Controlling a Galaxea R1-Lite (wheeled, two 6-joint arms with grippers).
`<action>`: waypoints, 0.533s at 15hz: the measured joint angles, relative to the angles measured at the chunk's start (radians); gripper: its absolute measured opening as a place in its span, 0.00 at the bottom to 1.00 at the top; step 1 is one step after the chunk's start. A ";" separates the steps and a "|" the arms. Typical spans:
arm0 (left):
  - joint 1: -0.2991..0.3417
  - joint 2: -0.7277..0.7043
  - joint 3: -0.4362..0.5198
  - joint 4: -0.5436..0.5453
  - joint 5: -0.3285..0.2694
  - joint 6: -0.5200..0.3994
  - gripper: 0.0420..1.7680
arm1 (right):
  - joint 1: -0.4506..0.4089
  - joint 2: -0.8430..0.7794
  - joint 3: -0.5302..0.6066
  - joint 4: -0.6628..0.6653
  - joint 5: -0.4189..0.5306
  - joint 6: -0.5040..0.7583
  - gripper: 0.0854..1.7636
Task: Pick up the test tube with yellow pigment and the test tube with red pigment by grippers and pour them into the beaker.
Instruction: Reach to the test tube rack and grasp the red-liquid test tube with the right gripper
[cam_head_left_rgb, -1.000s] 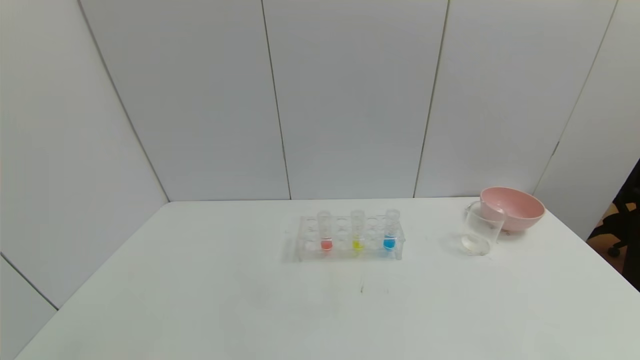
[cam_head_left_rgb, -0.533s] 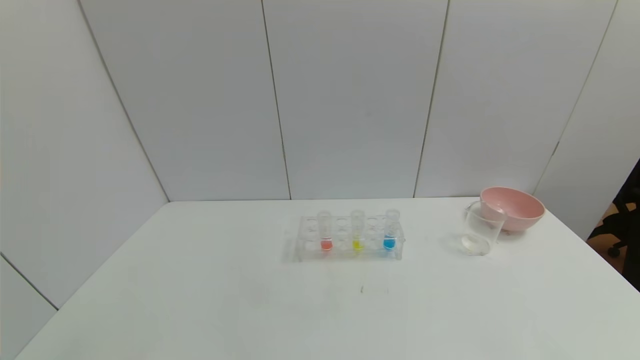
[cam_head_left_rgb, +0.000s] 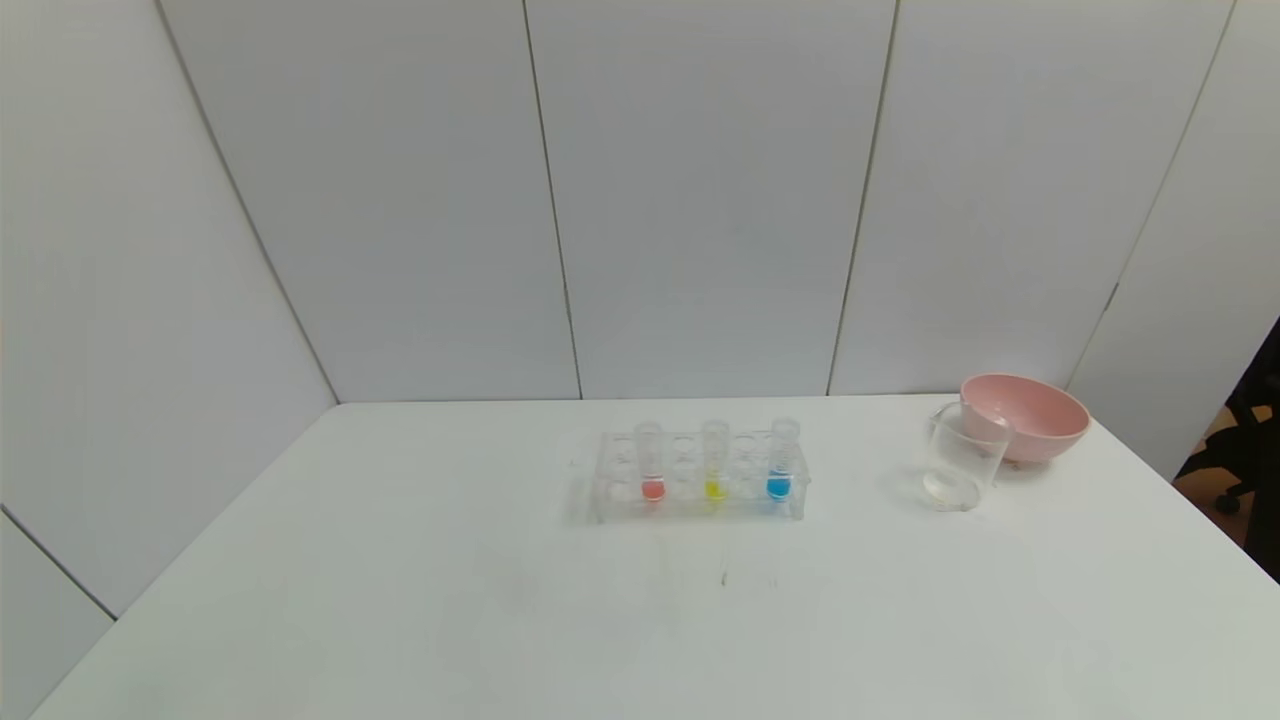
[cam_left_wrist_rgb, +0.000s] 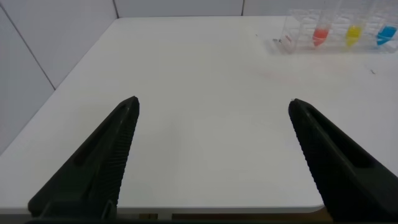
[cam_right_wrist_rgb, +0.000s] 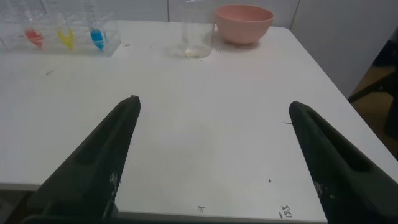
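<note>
A clear rack (cam_head_left_rgb: 600, 500) stands mid-table with three upright tubes. The red-pigment tube (cam_head_left_rgb: 651, 470) is on its left, the yellow-pigment tube (cam_head_left_rgb: 714, 468) in the middle. Both also show in the left wrist view, red (cam_left_wrist_rgb: 320, 34) and yellow (cam_left_wrist_rgb: 354, 34), and in the right wrist view, red (cam_right_wrist_rgb: 32, 37) and yellow (cam_right_wrist_rgb: 65, 38). The clear beaker (cam_head_left_rgb: 962, 462) stands to the right of the rack; it shows in the right wrist view (cam_right_wrist_rgb: 197, 34). My left gripper (cam_left_wrist_rgb: 212, 109) is open and empty near the table's front left. My right gripper (cam_right_wrist_rgb: 212, 109) is open and empty near the front right. Neither gripper shows in the head view.
A blue-liquid tube (cam_head_left_rgb: 781, 465) stands at the rack's right end. A pink bowl (cam_head_left_rgb: 1024, 415) sits just behind the beaker near the table's right edge. White wall panels close the back and left. The white table (cam_head_left_rgb: 400, 600) spreads wide in front of the rack.
</note>
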 joint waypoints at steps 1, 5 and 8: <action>0.000 0.000 0.000 0.000 0.000 0.000 0.97 | 0.000 0.000 0.000 0.000 0.000 0.001 0.97; 0.000 0.000 0.000 0.000 0.000 0.000 0.97 | 0.000 0.000 0.000 0.000 0.000 0.001 0.97; 0.000 0.000 0.000 0.000 0.000 0.000 0.97 | -0.001 0.000 0.000 0.001 -0.001 0.000 0.97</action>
